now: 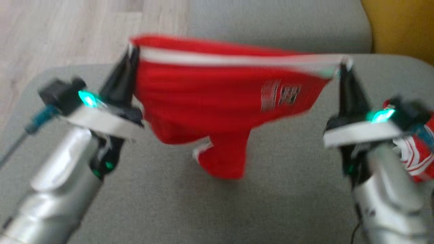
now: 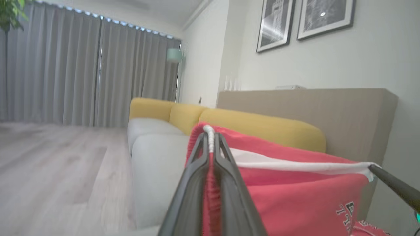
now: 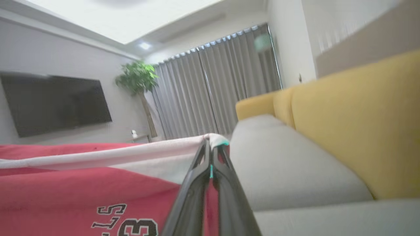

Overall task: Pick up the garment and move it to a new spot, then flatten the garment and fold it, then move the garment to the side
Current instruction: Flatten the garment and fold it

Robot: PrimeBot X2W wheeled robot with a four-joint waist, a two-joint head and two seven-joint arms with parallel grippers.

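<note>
As the red garment (image 1: 210, 101) is held stretched above the grey sofa cushion (image 1: 288, 203), its white-banded edge is clamped by the left claw (image 1: 133, 52) and the right claw (image 1: 344, 66). The moving step is judged in hand; a taut lowering onto the cushion is called for next.

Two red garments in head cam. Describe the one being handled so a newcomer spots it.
Start at the grey sofa seat. Over it hangs a red garment, stretched by its white band between the left gripper and right gripper, jaws shut on it. Unlike the striped red-and-white cloth beside the right arm, it is lifted and carries a printed logo.
</note>
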